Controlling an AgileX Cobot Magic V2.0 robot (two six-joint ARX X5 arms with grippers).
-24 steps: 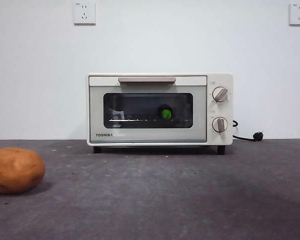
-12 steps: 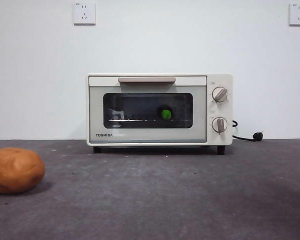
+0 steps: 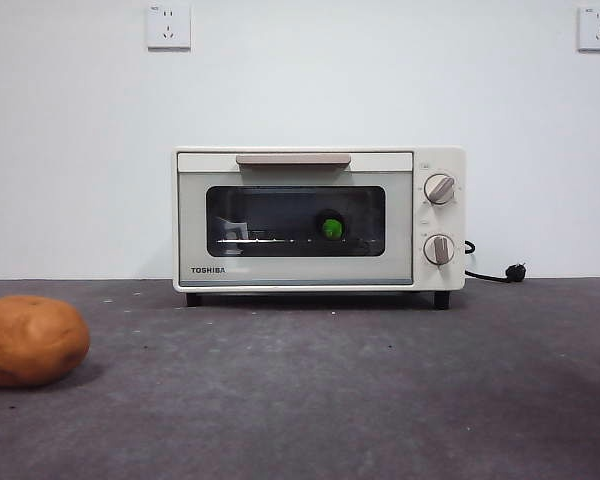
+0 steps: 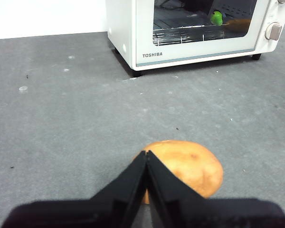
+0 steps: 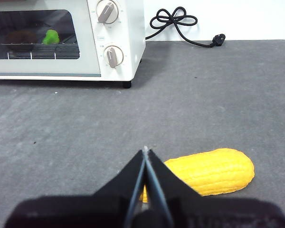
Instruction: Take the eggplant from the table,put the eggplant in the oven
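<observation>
Flat dark grey matte table [image 3: 320,400], spanning the whole view, faintly specked. Toward its back, against the white wall, a cream-white Toshiba toaster oven [image 3: 318,220] with dark glass window, beige bar handle and two round knobs, door closed. Same from a second ago: nothing shifted in the front view, door already up, no arm showing there. By judgement, task essentially finished, only rest positions left.

Near the front on one side, a round orange-brown potato-like lump [image 3: 32,340], untouched. On the other side, seen only from the right wrist, a yellow toy corn cob [image 5: 211,172] lying flat. Behind the oven's knob side, a black power cord with plug [image 5: 180,26] unplugged on the table.

Inside the oven on the wire rack, behind the glass, the elongated dark purple toy eggplant [image 3: 330,226], bright green cap end toward the window, body dim.

Left gripper [image 4: 146,159] pinched closed on nothing, hanging above the lump. Right gripper [image 5: 145,154] likewise pressed together, empty, just beside the corn.
</observation>
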